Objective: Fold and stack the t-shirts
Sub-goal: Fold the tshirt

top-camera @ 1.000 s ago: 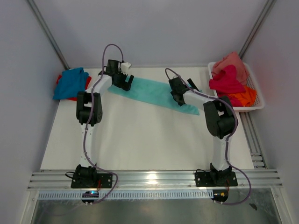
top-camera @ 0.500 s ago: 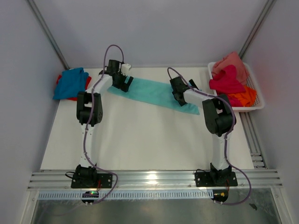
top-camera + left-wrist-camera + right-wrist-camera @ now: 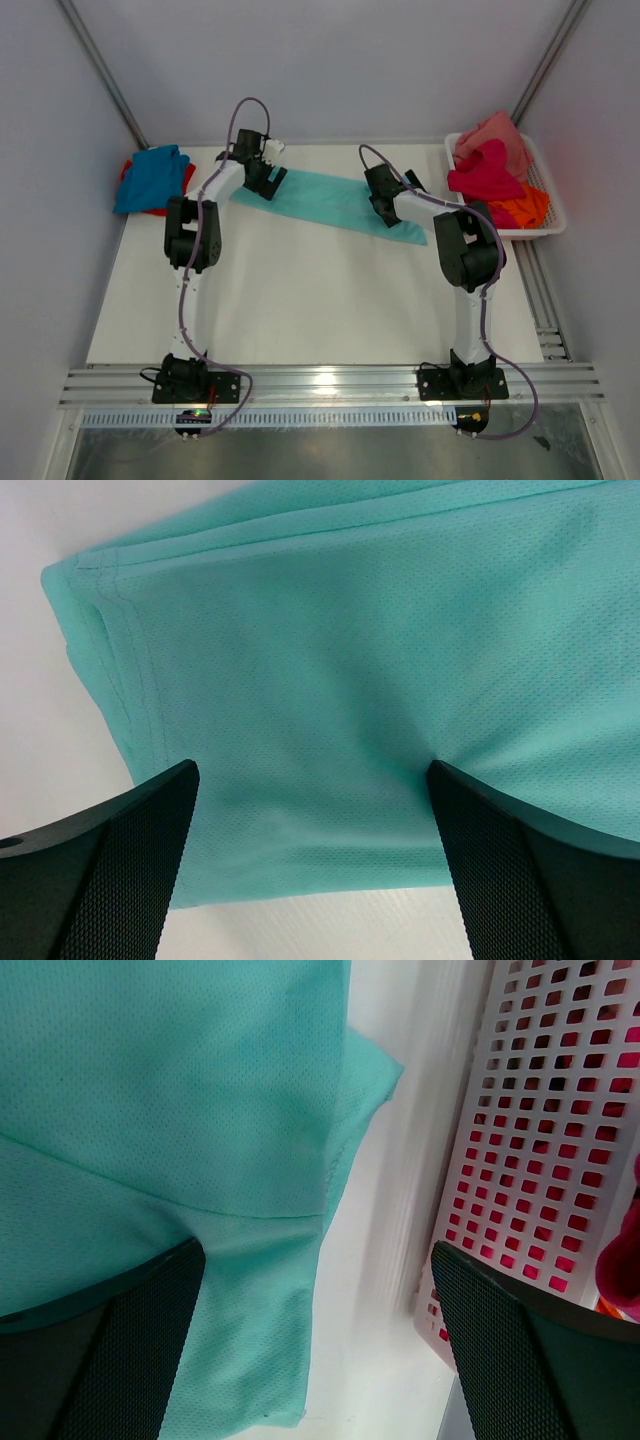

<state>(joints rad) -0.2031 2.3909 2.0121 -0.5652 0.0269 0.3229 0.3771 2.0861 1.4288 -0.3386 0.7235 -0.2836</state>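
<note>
The mint-teal t-shirt [image 3: 335, 203] lies on the table as a long folded strip running from back left to right. My left gripper [image 3: 264, 176] hovers open over its left end; in the left wrist view the hemmed edge of the t-shirt [image 3: 330, 680] lies flat below the spread fingers [image 3: 120, 870] of the left gripper [image 3: 310, 850]. My right gripper [image 3: 384, 203] is open over the right end, where a corner of the t-shirt [image 3: 200, 1110] shows under the right gripper [image 3: 315, 1345]. Neither holds cloth. A blue t-shirt [image 3: 150, 177] lies on a red one [image 3: 188, 177] at the left.
A white mesh basket [image 3: 545, 222] stands at the right edge, its wall [image 3: 540, 1110] close beside my right gripper. It holds salmon pink [image 3: 497, 133], magenta [image 3: 484, 172] and orange [image 3: 522, 208] t-shirts. Grey walls enclose the table on three sides.
Both grippers have shifted only slightly over the ends of the teal t-shirt. They stay open and the cloth lies as before.
</note>
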